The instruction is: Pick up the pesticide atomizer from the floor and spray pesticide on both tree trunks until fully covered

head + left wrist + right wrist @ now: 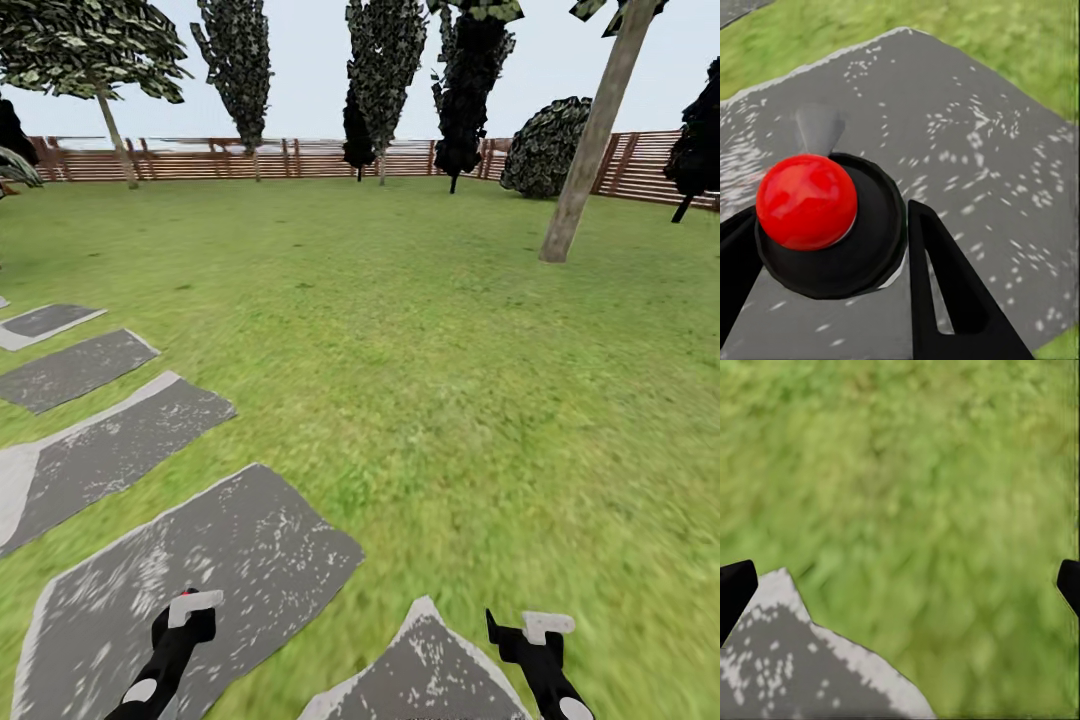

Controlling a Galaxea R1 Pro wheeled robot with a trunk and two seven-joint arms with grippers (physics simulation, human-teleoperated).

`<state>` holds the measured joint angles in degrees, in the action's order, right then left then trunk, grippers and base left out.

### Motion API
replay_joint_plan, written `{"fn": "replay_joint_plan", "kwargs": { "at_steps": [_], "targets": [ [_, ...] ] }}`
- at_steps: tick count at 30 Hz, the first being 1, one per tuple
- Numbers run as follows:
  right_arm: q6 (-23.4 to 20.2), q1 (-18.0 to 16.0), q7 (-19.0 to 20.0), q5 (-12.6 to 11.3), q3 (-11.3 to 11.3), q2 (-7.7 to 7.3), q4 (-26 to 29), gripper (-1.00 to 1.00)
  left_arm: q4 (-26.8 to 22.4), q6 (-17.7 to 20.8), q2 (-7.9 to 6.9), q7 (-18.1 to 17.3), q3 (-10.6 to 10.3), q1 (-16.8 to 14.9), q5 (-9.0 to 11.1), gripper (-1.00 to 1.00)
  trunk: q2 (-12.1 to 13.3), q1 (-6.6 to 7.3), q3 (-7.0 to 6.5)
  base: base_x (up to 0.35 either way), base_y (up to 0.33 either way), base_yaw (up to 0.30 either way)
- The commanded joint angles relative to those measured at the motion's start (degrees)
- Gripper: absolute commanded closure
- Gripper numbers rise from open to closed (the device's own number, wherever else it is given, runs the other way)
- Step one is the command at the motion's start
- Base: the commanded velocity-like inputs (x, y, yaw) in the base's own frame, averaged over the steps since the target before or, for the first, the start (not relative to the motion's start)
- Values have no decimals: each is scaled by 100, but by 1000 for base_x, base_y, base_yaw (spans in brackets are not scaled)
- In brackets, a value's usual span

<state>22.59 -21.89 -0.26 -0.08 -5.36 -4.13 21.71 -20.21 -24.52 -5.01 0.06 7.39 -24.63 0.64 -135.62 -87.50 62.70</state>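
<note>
I have the atomizer (817, 217) pinched in my left gripper's (825, 255) jaws over a paving slab (200, 560), right gripper (900, 585) spread and empty, so next I judge I must drive toward the leaning tree trunk (590, 150) far ahead-right to spray.

Speckled matt stone slabs (200, 570); slatted wooden fence (200, 160).

We see flat, even daylight under a pale sky (300, 90); trees beside the fence (200, 160) render near-black. Grass (450, 380) blurs nearest the camera and in the right wrist view.
</note>
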Motion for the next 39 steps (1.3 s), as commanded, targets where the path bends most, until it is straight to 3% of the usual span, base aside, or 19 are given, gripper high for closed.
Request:
{"fn": "replay_joint_plan", "kwargs": {
  "at_steps": [1, 15, 31, 39],
  "targets": [
    [0, 0, 0, 1, 0, 0, 0, -100, -1, 0, 0, -6, -1, 1, 0, 100, 0, 0, -2, 0, 0, -300],
    [0, 0, 0, 2, 0, 0, 0, -100, -9, 0, 0, 3, 8, -2, 6, 100, 0, 0, -31, 25, 0, -300],
    [0, 0, 0, -5, 0, 6, 6, -100, -10, 9, -3, 3, 8, -1, 6, 100, 0, 0, -36, 321, 0, -297],
    [0, 0, 24, -7, -1, 9, 17, -100, -10, 17, -22, -14, 8, -4, 6, 100, 0, 0, -36, 338, 0, -56]
  ]
}}
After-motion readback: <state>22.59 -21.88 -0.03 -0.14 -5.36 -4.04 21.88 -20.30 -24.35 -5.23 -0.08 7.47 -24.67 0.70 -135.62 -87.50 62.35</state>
